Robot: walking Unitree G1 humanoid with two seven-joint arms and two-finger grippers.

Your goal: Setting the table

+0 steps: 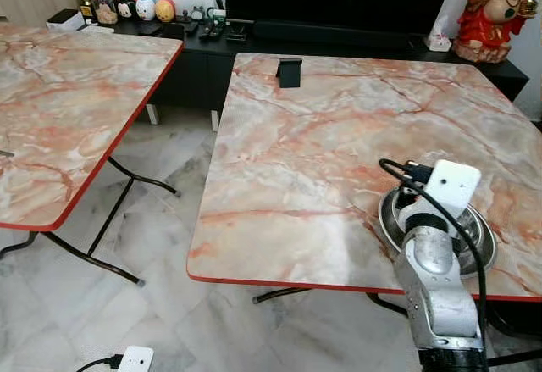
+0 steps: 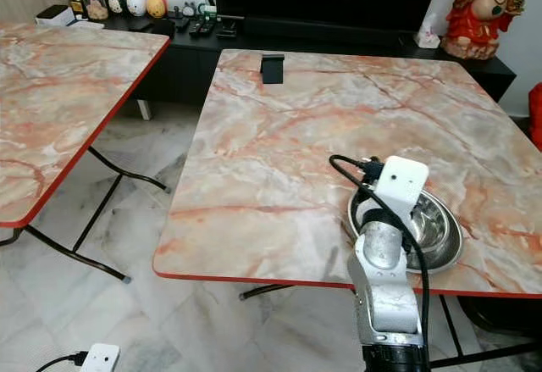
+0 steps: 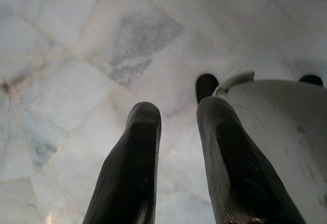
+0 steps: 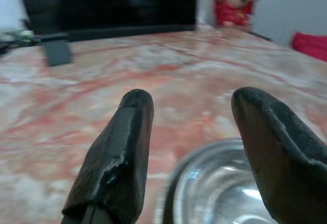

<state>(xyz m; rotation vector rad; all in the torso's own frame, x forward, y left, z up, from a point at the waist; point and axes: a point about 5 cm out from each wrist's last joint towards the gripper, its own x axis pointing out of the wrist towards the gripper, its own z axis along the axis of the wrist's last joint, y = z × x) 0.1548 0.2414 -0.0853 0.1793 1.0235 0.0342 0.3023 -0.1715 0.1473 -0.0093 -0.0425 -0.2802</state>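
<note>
A shiny steel bowl [image 1: 477, 230] sits near the front right corner of the marble table [image 1: 296, 135]. My right arm reaches over the table's front edge, and its white wrist camera [image 1: 450, 187] covers part of the bowl. In the right wrist view the right gripper [image 4: 191, 101] stands open just above the bowl [image 4: 214, 193], with the far rim seen between its two fingers and nothing gripped. My left gripper [image 3: 176, 112] hangs over the pale marble floor, fingers apart and holding nothing.
A small black stand [image 1: 289, 71] sits at the table's far edge. A second marble table [image 1: 59, 92] stands to the left across a floor gap. Behind are a dark TV console [image 1: 212, 41] and a red statue [image 1: 495, 12]. My left arm's white wrist camera is above the floor.
</note>
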